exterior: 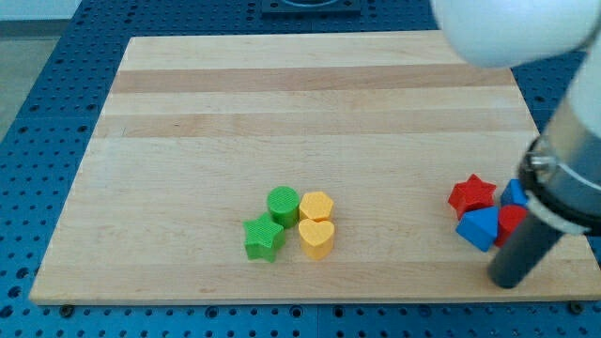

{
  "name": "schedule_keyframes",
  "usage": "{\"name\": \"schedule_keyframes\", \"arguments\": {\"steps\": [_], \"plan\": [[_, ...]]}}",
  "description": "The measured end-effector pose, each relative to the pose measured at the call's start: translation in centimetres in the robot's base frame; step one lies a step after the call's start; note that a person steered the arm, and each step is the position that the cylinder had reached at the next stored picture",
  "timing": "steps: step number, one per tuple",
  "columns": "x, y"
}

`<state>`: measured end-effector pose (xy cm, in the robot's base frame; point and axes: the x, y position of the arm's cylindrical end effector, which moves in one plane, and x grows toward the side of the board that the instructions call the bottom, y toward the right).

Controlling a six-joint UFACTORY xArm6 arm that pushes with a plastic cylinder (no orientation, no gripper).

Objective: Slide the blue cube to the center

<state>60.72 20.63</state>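
Blue cube [480, 227] sat at view's right edge, touching red star [470, 194]. My tip [508, 279], bare rod holding nothing, just below-right. Cube likely light, rigid, slippery; push right face leftward.

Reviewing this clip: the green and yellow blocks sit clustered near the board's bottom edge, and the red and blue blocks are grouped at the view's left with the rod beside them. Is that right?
Not quite. The camera view shows the red star and blue blocks grouped at the view's right, not left, with my tip just below them. The green cylinder, green star, yellow hexagon and yellow heart do cluster near the board's bottom edge.
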Motion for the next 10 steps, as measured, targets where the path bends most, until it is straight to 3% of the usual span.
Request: {"name": "schedule_keyframes", "arguments": {"steps": [2, 6, 10], "plan": [[-1.7, 4.4], [-10.0, 5.0], [-13.4, -4.8]]}}
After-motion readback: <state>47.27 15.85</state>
